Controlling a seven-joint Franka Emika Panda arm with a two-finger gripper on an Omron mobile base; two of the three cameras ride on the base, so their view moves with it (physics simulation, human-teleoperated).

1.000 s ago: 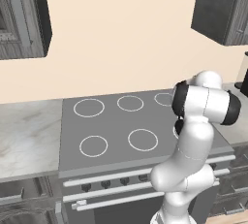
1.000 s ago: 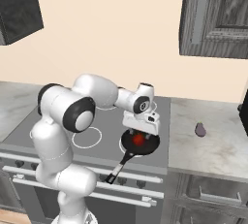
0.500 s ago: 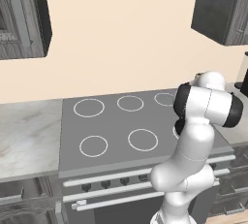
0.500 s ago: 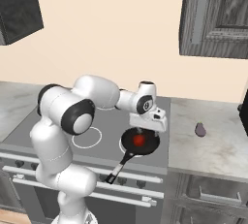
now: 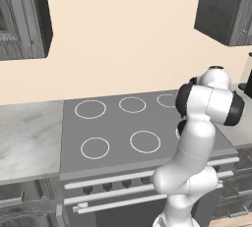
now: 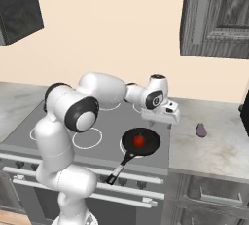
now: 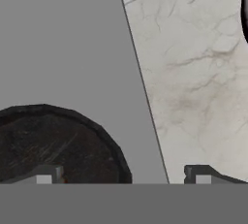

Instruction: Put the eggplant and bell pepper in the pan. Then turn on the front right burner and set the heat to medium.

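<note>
The black pan [image 6: 146, 146] sits at the front right of the cooktop, its thin handle pointing toward the front edge. The red bell pepper [image 6: 139, 140] lies inside it. My gripper [image 6: 162, 121] hovers open and empty just above the pan's far right rim, near the cooktop's right edge. In the hand view the gripper [image 7: 123, 177] spans that edge, one fingertip [image 7: 46, 176] over the pan [image 7: 58, 140], the other over marble. The purple-grey eggplant [image 6: 201, 130] rests on the counter to the right; a dark sliver of the eggplant [image 7: 245, 9] shows at the frame edge. The pan covers the front right burner.
White burner rings [image 5: 144, 141] mark the grey cooktop [image 5: 113, 123], with marble counter [image 6: 214, 146] on the right and more [image 5: 27, 132] on the left. Knobs [image 5: 106, 185] line the oven front. Dark cabinets [image 6: 214, 14] hang above.
The gripper has lifted off the pan and drifted right toward the cooktop's edge, leaving the bell pepper lying in the pan. Its jaws stay wide.
</note>
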